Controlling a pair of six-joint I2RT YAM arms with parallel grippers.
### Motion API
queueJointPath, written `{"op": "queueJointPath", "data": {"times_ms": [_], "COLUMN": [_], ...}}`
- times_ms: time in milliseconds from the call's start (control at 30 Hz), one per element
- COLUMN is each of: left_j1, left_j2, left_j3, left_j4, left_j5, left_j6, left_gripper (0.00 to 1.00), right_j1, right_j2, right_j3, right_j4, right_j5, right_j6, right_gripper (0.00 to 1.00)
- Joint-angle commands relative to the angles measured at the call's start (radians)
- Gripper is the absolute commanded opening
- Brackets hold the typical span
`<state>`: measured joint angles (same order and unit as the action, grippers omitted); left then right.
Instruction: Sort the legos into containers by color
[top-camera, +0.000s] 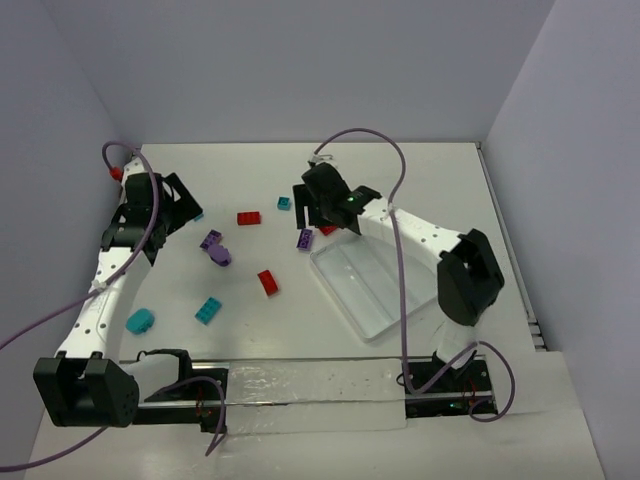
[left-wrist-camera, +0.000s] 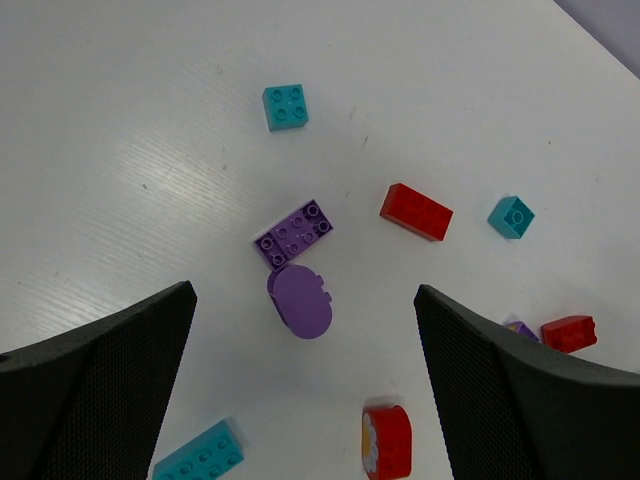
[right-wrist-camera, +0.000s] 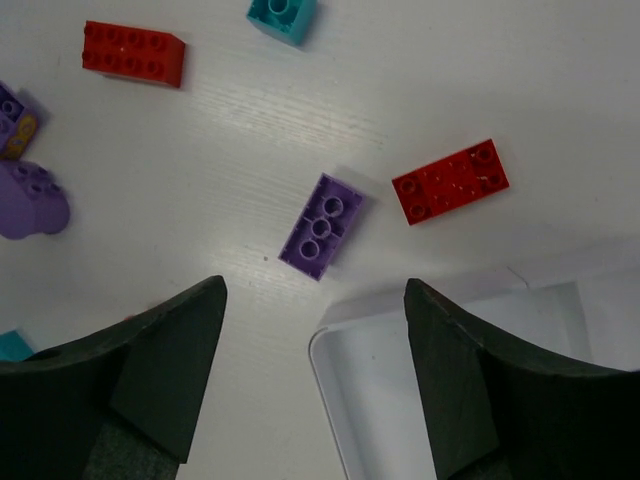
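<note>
Legos (top-camera: 268, 282) lie scattered at nine o'clock of the tray (top-camera: 360, 280) (none sorted yet). Left gripper (left-wrist-camera: 305, 295) gapes above a rounded purple piece (left-wrist-camera: 298, 308). Right gripper (right-wrist-camera: 315, 290), jaws apart and empty, hovers by a purple brick (right-wrist-camera: 322, 225); the tray corner at its five o'clock could catch a finger.

We see only a corner of the white tray (right-wrist-camera: 370, 400) before the right wrist view's lower right edge cuts it off, a teal brick (right-wrist-camera: 10, 347) sliver at its lower left, and a red brick (left-wrist-camera: 520, 327) mostly behind the left tool (left-wrist-camera: 305, 292).
</note>
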<state>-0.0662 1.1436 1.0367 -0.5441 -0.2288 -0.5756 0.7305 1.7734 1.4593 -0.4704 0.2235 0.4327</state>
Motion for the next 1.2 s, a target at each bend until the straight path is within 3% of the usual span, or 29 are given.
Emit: {"op": "queueJointPath", "data": {"times_ms": [0,667,900,1067,1167], "left_j1": [-0.001,-0.001,-0.001,-0.001,-0.001], "left_j2": [-0.025,-0.05,-0.052,-0.081,-0.085], "left_j3": [0.031,-0.035,-0.038,-0.069,-0.093], "left_j4": [-0.017,0.015,-0.002,0.01,0.029], "left_j5": [0.028,0.079,0.079,0.085,0.101], "left_j6": [0.005,0.014,0.022,0.01,-0.006], "left_gripper": [0.99,0.99,0.99,0.99,0.99], "right_j1": [-0.003,-0.002,-0.001,0.006,0.008], "right_j2": [0.119,0.388,0.434,0.364,0.285], "right_j3": [0.162,0.24,0.286,0.279,0.278], "right_j4": [-0.066,-0.076,-0.074,-0.054,-0.055], "right_j5": [-0.026,-0.055,-0.065,-0.059,-0.059], "right_j6": [-0.009,0.1,0.093,0.078,0.064], "right_gripper": [0.77,0.75,0.54,0.2,0.17]}}
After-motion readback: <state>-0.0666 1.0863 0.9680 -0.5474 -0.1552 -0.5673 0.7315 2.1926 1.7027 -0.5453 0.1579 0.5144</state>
